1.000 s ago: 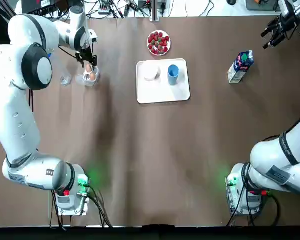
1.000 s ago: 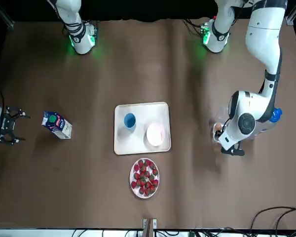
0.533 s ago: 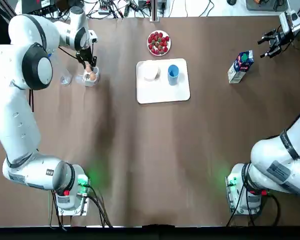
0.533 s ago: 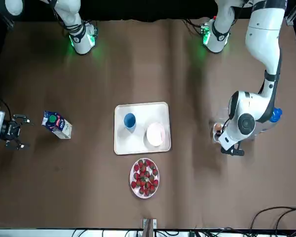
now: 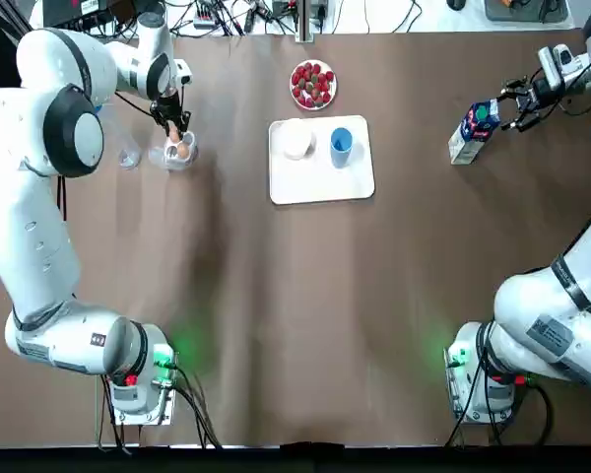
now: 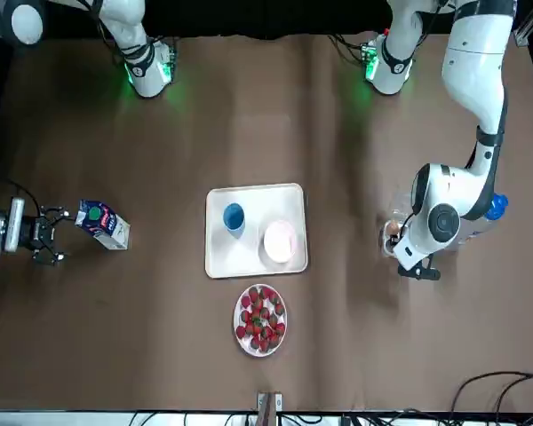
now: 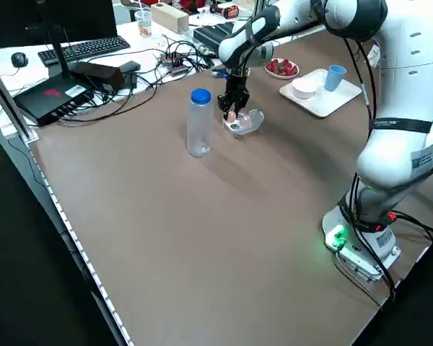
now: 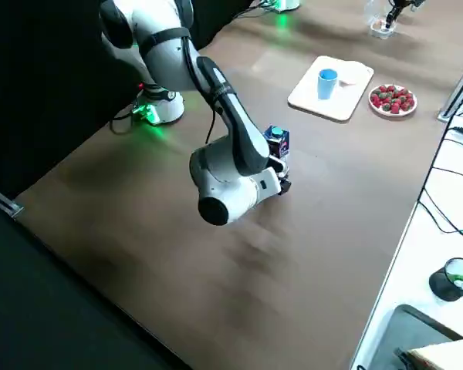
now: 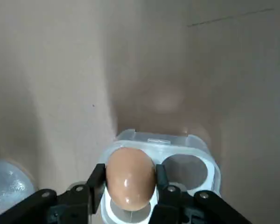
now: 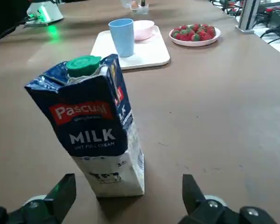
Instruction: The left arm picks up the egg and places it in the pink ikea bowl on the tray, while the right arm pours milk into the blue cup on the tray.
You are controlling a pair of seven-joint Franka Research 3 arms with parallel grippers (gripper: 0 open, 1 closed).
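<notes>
Egg (image 9: 130, 173) clamped in downturned left end effector (image 5: 174, 134), right end effector (image 5: 513, 105) level, spread near milk carton (image 5: 473, 131)

Even overhead light, soft shadows across table (image 5: 295, 296)

Milk carton (image 10: 98, 135), standing toward the far right corner of the table (image 5: 276, 296): a red band across the blue front panel bears the brand name "Pascual" in white script. Below it, "MILK" runs in large white capitals, and a smaller white line beneath appears to read "UHT FULL CREAM". More lettering shows on the adjoining side panel, too partial to make out. The fine print on the carton's white base is too small to read.
</notes>
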